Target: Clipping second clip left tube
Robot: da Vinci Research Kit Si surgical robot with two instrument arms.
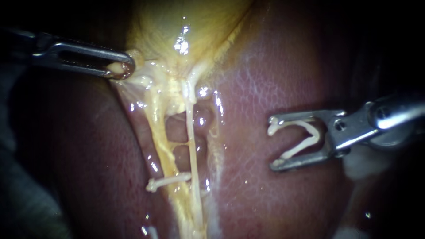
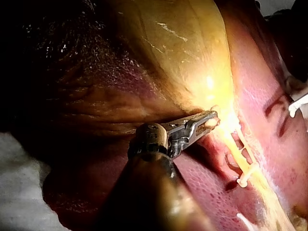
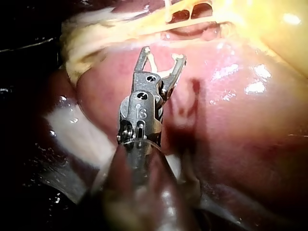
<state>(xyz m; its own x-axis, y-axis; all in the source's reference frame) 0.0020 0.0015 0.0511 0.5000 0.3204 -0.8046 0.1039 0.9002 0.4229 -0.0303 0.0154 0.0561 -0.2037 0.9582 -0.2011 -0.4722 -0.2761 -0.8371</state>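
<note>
- Step in hand, as I judge it: the approach. The second clip is loaded but has not reached the left tube.
- The right instrument has its jaws spread wide, each pressing on one leg of the loaded clip. It hangs over the liver, well apart from both tubes and beyond the right tube.
- The loaded clip is a V. Its mouth faces the tubes and its long axis lies nearly level in the endoscope view, roughly across them.
- The left instrument has its jaws clamped on a pale fold at the base of the gallbladder, drawing it towards the view's left.
- The left tube runs from that base downward, slanting slightly right. Its long axis is steep and close to upright in the endoscope view.
- A placed clip already crosses the left tube low down, its far end just beside the right tube.
- Next move, in my judgement: carry the open mouth to the left tube near the placed clip. It should straddle that tube alone, stay clear of the right tube, and only then close.
</note>
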